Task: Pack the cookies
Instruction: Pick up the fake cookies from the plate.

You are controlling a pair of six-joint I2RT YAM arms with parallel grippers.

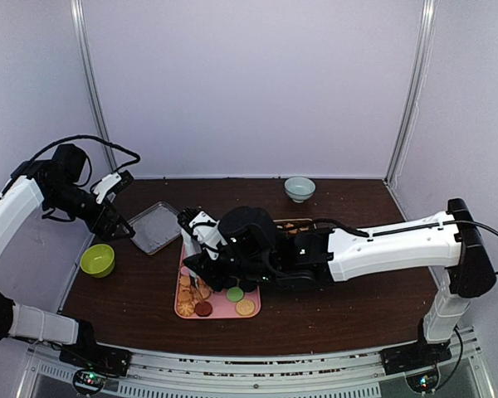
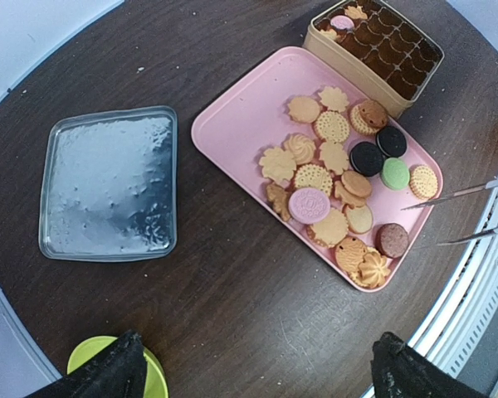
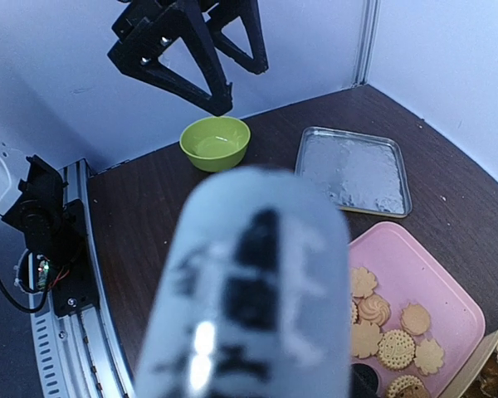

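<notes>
While right gripper (image 1: 206,272) (grip unclear, view blocked) hangs over cookies (image 2: 313,178), keep spread left gripper (image 2: 257,369) clear and drop squarely on one.

A dark wooden table (image 2: 232,315) is carrying everything. Seen from above, a pink tray (image 2: 249,124) is lying near its middle. A gold tin (image 2: 357,76) is sitting just beside the tray at one o'clock, and a silver lid (image 2: 108,182) is lying apart at ten o'clock. A green bowl (image 1: 97,259) is standing at nine o'clock, and a pale blue bowl (image 1: 300,188) is standing beyond the tin.
</notes>
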